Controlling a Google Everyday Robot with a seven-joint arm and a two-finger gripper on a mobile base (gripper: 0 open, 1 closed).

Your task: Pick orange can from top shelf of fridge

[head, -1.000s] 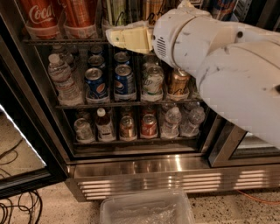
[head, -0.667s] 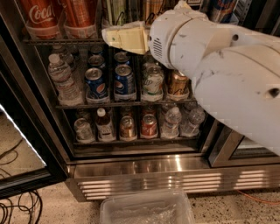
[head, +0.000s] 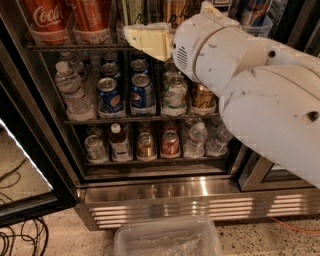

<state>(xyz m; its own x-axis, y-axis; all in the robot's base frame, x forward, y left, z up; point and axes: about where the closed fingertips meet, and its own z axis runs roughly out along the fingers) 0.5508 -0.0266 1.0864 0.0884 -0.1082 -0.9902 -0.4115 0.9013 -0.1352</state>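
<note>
Gripper hovers at top shelf [head: 55, 47] (fridge [head: 175, 200] open).

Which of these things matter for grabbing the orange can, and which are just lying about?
For the job: orange can; top shelf; fridge; gripper, in front of the top shelf near the can.
Just lying about: Coca-Cola can; Pepsi cans; water bottle; plastic bin on the floor; cables.
</note>
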